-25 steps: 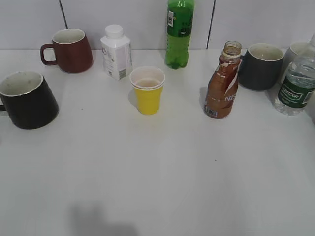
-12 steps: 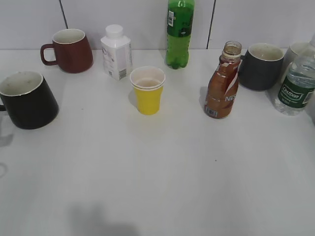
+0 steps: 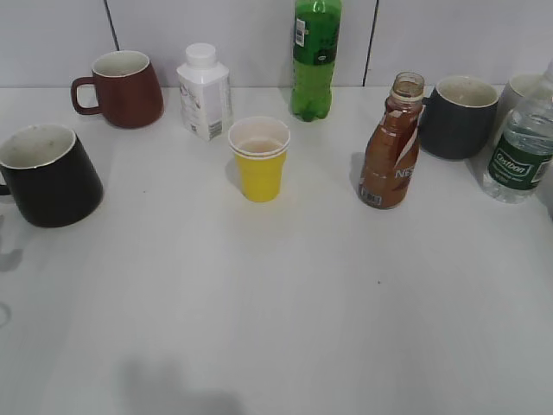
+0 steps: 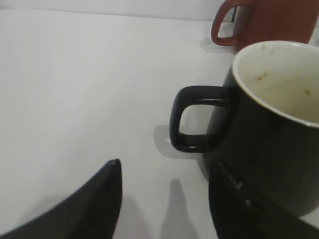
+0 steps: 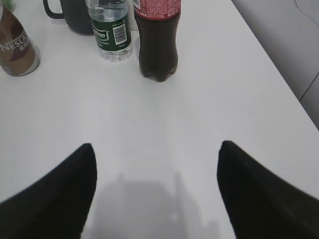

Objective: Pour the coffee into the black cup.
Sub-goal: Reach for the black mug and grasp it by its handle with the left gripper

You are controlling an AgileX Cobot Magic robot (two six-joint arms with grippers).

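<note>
A faint shadow had crept in beside the black cup (image 3: 47, 175) as the left pincer (image 4: 164, 199), released, neared its handle (image 4: 192, 119) to steady it, while the right pincer (image 5: 157, 189) hung released, well short of the coffee (image 3: 390, 147).

Yellow cup (image 3: 259, 158) btwn coffee (image 3: 390, 147) & black cup (image 3: 47, 175); front table (image 3: 285, 328) open.

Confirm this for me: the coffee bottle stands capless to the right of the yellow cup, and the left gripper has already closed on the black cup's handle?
Not quite. The left wrist view shows the left gripper open, short of the black cup, its handle untouched. The coffee bottle does stand capless, right of the yellow cup.
</note>
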